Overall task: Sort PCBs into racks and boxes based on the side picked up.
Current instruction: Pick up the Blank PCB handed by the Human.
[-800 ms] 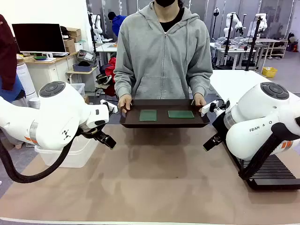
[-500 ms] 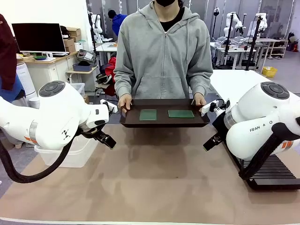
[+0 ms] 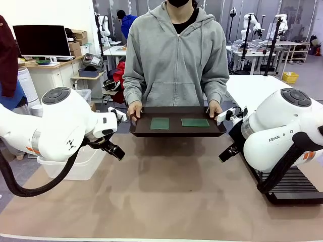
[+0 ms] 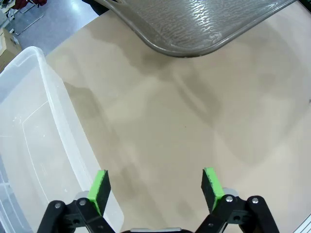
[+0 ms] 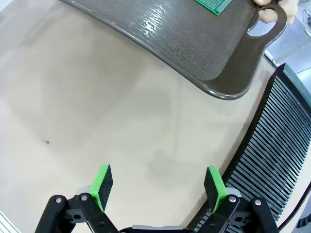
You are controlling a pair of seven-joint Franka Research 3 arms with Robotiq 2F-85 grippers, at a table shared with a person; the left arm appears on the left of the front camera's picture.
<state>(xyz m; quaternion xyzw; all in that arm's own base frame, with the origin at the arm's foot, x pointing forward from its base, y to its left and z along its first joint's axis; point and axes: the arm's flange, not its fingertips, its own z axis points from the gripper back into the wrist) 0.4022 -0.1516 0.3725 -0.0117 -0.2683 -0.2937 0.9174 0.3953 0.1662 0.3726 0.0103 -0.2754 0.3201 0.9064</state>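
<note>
- Bright, even light from overhead; a soft shadow lies on the tabletop (image 3: pixel 166 194) below the tray (image 3: pixel 176 133)
- White glare streaks the tray's textured surface in both wrist views
- Wrist views bow toward their edges; focus sharp throughout

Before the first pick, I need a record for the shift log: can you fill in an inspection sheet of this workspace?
Surface: beige table top, faintly stained.
Job's things: two green PCBs lie flat, apart, on a dark brown tray held at both ends by the person's hands; black slotted rack on the robot's right; clear tub on its left.
Clutter: nothing seen.
Grippers: left gripper and right gripper open, empty, over the table.
Cables: black cable loops under the left arm; another under the right.
Surroundings: monitor, benches behind.
</note>
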